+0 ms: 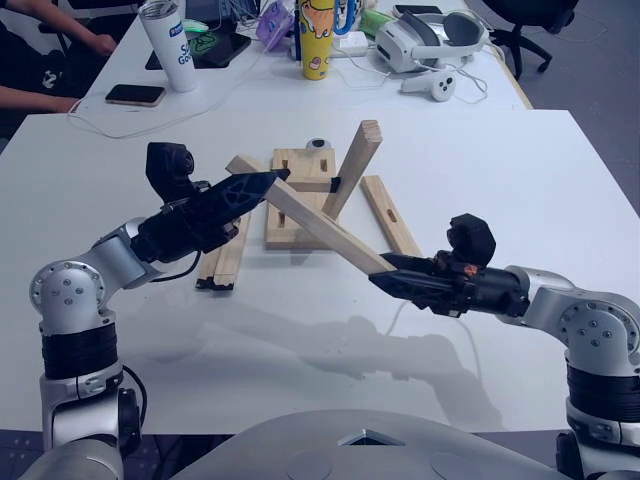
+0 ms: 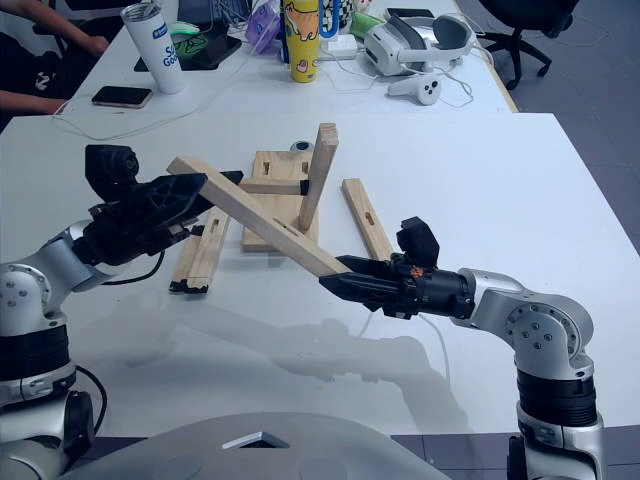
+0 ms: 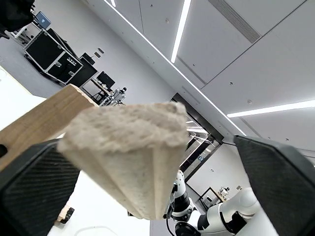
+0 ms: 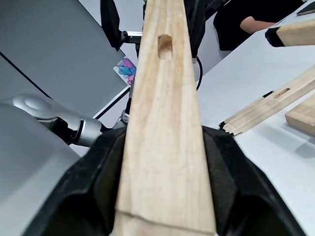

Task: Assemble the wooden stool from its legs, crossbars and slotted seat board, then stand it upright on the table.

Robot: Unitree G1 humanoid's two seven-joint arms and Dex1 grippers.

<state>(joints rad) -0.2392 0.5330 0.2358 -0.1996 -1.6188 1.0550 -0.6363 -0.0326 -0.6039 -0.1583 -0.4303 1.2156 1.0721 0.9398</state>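
A long wooden leg (image 1: 318,222) hangs slanted above the table, spanning both grippers. My right gripper (image 1: 384,270) is shut on its lower end, and the fingers (image 4: 110,162) hug both sides. Its upper end (image 3: 125,157) lies between the spread pads (image 3: 275,182) of my left gripper (image 1: 268,182), which is open; the wood touches one pad and a gap shows at the other. Behind, the slotted seat board (image 1: 292,200) lies flat with a tilted leg (image 1: 354,165) standing in it and a crossbar (image 1: 312,185) sticking out sideways from that leg.
Two more legs (image 1: 224,258) lie side by side left of the board, and one slotted piece (image 1: 391,215) lies to its right. The table behind holds a tumbler (image 1: 168,42), a yellow cup (image 1: 317,38), a phone (image 1: 135,95) and a headset (image 1: 432,38).
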